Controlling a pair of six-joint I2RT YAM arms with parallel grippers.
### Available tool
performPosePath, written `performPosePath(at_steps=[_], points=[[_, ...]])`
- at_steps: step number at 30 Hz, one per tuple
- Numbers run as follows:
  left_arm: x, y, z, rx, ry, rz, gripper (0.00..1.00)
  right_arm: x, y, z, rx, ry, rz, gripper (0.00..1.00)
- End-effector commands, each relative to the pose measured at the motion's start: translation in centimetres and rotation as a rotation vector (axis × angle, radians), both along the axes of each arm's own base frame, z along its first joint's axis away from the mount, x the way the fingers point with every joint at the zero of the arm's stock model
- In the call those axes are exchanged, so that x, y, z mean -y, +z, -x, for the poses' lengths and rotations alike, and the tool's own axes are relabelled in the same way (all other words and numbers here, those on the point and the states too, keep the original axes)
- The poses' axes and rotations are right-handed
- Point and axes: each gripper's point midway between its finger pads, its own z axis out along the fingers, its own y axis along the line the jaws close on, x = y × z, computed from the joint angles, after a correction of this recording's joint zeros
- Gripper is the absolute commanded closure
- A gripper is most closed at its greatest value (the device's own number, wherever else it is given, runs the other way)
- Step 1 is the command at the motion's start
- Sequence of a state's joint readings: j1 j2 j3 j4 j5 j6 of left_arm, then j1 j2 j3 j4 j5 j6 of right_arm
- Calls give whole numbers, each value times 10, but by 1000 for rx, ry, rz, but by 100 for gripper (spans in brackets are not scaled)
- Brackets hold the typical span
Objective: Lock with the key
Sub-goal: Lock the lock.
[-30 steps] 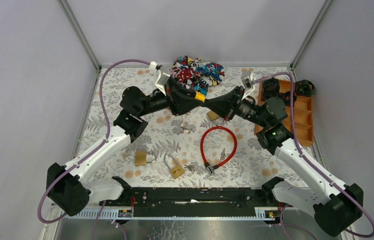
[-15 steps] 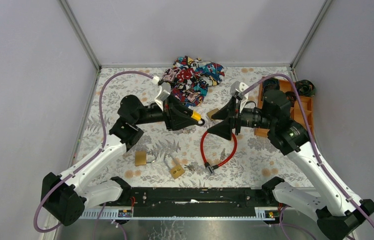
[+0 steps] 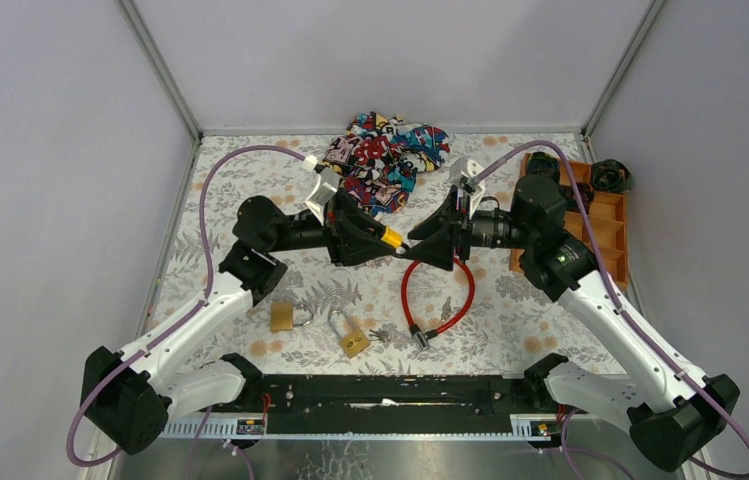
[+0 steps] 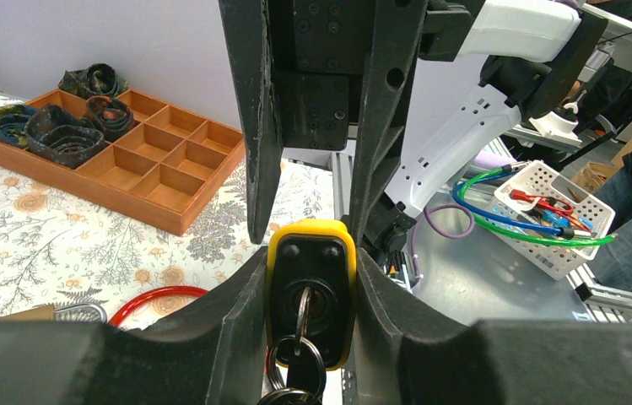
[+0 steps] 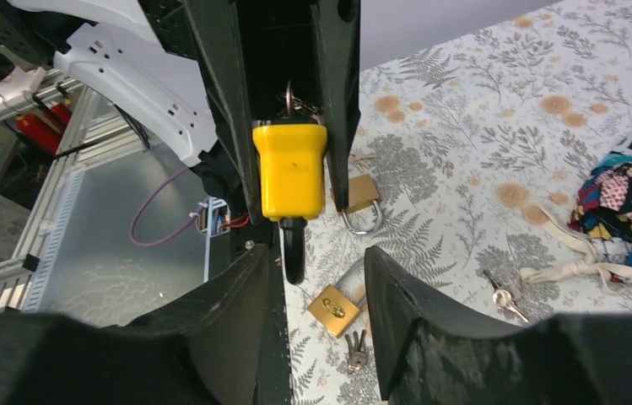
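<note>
While padlock in left tool, tray (coils)

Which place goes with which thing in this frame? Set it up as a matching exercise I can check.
Things:
1. yellow padlock
2. red cable lock
3. patterned cloth
4. wooden tray

Places:
A. far edge of the table, middle
B. clamped in the left gripper
C. table's right edge
D. lying flat near the table's centre

Pairs: 1-B, 2-D, 3-A, 4-C

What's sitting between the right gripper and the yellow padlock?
Nothing. The right wrist view shows the yellow padlock directly ahead of the open right gripper, with no object in between.
</note>
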State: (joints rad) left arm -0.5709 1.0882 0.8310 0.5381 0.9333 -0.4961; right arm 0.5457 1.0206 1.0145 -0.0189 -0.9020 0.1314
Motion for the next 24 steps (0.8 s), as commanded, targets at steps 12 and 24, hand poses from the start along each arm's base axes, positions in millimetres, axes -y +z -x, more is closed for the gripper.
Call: performPosePath(at_steps=[12,24], points=[[3,14,7,61,-16,47,100,-12,18,13,137,-5,-36,100],[-42,-30,-7,275,-59,-220,1,10,6,28,185,31,144,100]])
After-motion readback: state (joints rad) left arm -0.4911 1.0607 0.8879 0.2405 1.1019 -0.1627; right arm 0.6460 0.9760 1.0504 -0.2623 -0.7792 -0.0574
